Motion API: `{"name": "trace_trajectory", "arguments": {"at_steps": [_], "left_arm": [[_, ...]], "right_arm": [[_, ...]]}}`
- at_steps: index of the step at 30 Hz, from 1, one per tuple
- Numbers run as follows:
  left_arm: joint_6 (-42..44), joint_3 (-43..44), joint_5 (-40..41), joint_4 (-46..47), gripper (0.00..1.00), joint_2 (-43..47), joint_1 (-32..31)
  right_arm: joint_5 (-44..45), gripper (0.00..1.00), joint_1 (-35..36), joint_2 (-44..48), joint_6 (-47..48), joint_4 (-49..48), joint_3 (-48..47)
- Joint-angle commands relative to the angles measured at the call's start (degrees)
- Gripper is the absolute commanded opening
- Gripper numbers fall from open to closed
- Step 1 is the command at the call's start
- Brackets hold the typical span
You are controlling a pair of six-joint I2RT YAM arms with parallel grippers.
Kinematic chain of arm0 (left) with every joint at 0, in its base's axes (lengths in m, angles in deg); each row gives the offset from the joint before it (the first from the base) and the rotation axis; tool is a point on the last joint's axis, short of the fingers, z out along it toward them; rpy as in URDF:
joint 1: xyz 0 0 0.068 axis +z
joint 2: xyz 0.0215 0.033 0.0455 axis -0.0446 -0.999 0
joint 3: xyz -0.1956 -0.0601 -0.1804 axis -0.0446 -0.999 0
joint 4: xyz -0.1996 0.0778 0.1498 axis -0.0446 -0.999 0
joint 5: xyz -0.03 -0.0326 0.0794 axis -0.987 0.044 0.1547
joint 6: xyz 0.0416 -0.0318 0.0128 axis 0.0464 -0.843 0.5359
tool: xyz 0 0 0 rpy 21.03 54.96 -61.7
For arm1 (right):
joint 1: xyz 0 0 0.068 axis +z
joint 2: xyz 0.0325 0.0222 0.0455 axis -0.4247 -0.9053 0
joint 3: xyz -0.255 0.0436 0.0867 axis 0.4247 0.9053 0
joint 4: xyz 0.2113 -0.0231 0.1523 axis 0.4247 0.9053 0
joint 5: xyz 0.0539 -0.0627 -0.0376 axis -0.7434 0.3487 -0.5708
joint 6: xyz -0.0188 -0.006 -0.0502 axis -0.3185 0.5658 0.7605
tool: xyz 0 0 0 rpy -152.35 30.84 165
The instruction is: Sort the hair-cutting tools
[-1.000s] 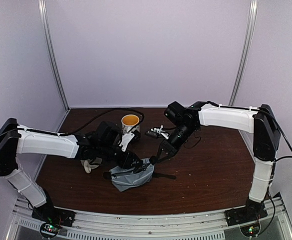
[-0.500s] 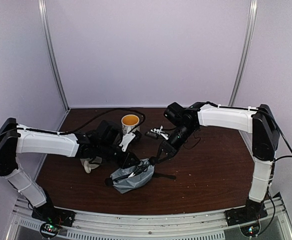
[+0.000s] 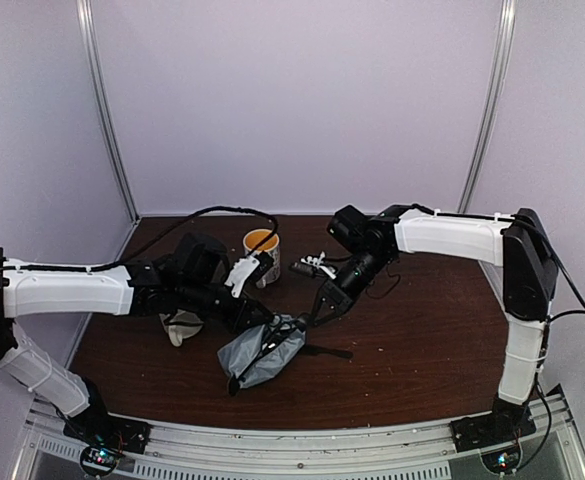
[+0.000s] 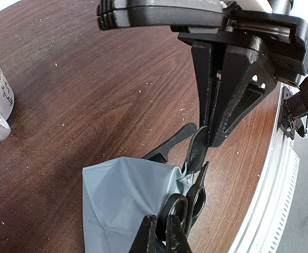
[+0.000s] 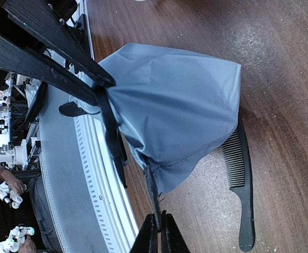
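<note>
Left gripper [image 4: 159, 237]: jaws closed tight on a black handle loop of the scissors [image 4: 197, 168]. The blades run away from the fingers, down into the grey pouch [image 5: 180, 105].

Right gripper [image 5: 156, 232]: jaws pinched fully together on a thin dark edge at the pouch's rim. That side is pulled up, so the fabric is drawn taut from the grip.

Pouch sits about mid-table, a little nearer the near edge than the far one. It is between the two grippers, slumped on the wood apart from its pinched rim.

Comb [image 5: 244, 195]: flat on the tabletop [image 3: 422, 340], just beside the pouch on the side facing the right edge. Its toothed end is tucked under the fabric; its handle points away.

Cream mug [image 3: 261, 243], yellow inside, upright toward the far edge, left of centre. It is behind the left arm's wrist.

Second pale mug [image 3: 179, 327] is largely hidden under the left forearm, toward the left edge.

Small silver-and-dark item [image 3: 315, 266] just right of the upright mug in the overhead view is the right arm's own wrist camera and its mount.
</note>
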Motion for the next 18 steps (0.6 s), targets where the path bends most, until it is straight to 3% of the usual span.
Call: {"name": "trace_trajectory", "arguments": {"at_steps": [1, 5, 9, 13, 18], "left_arm": [[1.43, 0.60, -0.93, 5.14, 0.00, -1.65, -0.44], [3.04, 0.96, -2.93, 6.31, 0.05, -2.67, -1.30], [4.31, 0.90, -5.46, 6.97, 0.07, -3.32, -2.35], [5.24, 1.03, -7.21, 7.40, 0.18, -3.59, -3.27], [5.50, 2.87, -5.85, 5.47, 0.13, -4.86, -3.65]], "right_arm": [[-3.85, 0.03, -0.03, 0.07, -2.58, -0.41, -0.01], [-7.20, 0.04, -0.03, 4.34, -9.21, -5.94, 6.09], [-13.52, 0.04, -0.03, 8.40, -21.97, -19.03, 14.32], [-19.88, 0.02, -0.03, 6.88, -32.06, -28.48, 16.90], [-22.35, 0.00, -0.03, 3.78, -35.11, -31.32, 16.46]]}}
